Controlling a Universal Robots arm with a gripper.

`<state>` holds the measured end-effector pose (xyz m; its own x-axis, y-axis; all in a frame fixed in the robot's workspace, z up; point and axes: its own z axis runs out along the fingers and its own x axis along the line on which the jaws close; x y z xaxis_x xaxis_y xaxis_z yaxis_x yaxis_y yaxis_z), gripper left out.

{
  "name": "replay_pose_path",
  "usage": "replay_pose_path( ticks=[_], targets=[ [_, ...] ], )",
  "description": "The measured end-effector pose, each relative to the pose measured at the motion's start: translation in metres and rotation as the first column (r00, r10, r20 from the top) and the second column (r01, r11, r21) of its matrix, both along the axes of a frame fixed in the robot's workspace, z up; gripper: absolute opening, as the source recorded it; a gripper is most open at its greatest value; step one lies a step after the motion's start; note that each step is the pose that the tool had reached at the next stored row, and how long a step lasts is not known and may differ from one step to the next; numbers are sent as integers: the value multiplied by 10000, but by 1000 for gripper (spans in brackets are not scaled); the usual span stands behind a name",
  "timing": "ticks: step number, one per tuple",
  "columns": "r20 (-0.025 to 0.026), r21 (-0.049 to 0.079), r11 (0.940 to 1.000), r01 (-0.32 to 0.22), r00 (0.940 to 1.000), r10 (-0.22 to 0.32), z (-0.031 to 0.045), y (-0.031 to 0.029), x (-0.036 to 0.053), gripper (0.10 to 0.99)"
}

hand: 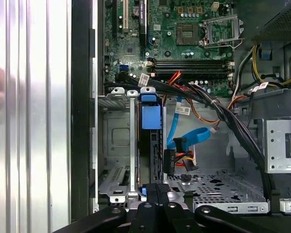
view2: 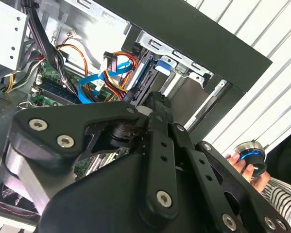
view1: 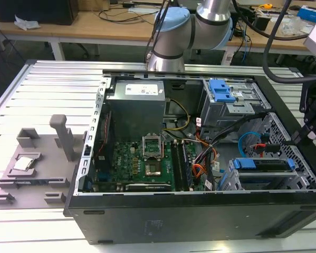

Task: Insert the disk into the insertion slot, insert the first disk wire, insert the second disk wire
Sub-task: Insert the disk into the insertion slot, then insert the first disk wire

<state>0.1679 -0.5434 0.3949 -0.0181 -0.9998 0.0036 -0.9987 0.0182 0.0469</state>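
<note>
The disk (view1: 267,165), dark with bright blue ends, sits inside the insertion slot (view1: 280,132), the grey perforated cage at the exterior view's right. In the first wrist view the disk (hand: 151,117) stands edge-on between the cage's rails (hand: 132,145). A blue wire (hand: 190,138) and a bundle of red and yellow wires (hand: 185,162) end in black plugs close beside the disk; whether either is plugged in I cannot tell. My gripper (view1: 298,137) hovers over the cage's far side. Its fingers (hand: 152,190) look pressed together with nothing between them, just off the disk's end (view2: 157,101).
The open computer case (view1: 163,211) lies on a slatted metal table (view1: 47,89). A solid grey bay with a blue latch (view1: 221,90) sits behind the cage. Thick black cables (hand: 232,121) cross beside the cage. A person's hand (view2: 242,164) holds a round device outside the case.
</note>
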Motion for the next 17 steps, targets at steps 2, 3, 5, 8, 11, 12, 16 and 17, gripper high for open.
replay_pose_path(
  ticks=[2, 3, 5, 8, 11, 12, 16, 17],
  targets=[
    [0, 0, 10000, 0, 10000, 0, 0, 0, 0, 106],
    [0, 0, 10000, 1, 10000, -1, 0, 0, 0, 106],
    [0, 0, 10000, 0, 10000, 0, 0, 0, 1, 106],
    [0, 0, 10000, 0, 10000, 0, 0, 0, 1, 173],
    [0, 0, 10000, 1, 10000, -1, 0, 0, 1, 294],
    [0, 0, 10000, 0, 10000, 0, 0, 0, 1, 361],
    [0, -1, 10000, 0, 10000, 0, -35, 11, -58, 361],
    [0, 0, 10000, 1, 10000, -1, -59, 25, -77, 361]
  ],
)
